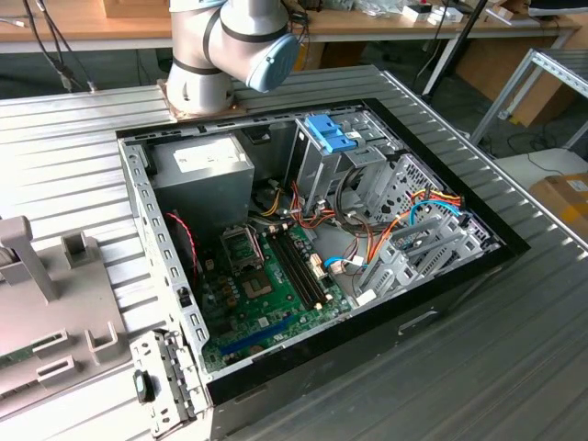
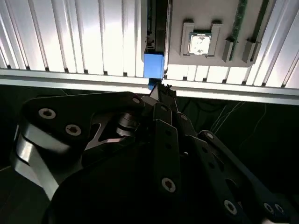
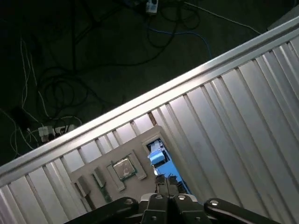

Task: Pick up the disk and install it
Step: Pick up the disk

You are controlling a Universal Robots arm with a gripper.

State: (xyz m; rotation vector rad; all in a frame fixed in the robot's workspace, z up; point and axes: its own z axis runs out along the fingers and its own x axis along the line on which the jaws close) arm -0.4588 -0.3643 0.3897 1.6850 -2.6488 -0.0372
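Our end effector (image 2: 162, 89) is clenched, its black fingertips pressed together in both wrist views (image 3: 164, 178). The disk (image 2: 153, 66) lies just beyond those tips. We see it edge-on in the second wrist view, a thin dark strip ending in its blue frame, and we cannot tell whether the tips touch it. In the first wrist view the blue frame (image 3: 163, 161) runs slantwise from the fingertips toward the bench's rim.

The disk sits close against a grey holder (image 2: 176, 55) that also carries a square processor chip (image 2: 201, 44), which appears in the first wrist view too (image 3: 122, 169). On the disk's other side the ribbed metal bench (image 2: 70, 37) runs bare and open.

The bench's edge rail crosses just by the fingertips. The bulk of the end effector hangs out over the dark floor (image 3: 93, 46), where loose cables (image 3: 56, 88) lie.

The exterior view gives us what the wrist cameras do not. It shows the arm (image 1: 225, 41) mounted at the far side of the bench (image 1: 83, 147). It also shows an open computer case (image 1: 514, 241) lying on the bench. Inside are a green motherboard (image 1: 266, 285), a grey power-supply box (image 1: 204, 165) and a light-blue bracket (image 1: 329, 136) on top of the drive cage.
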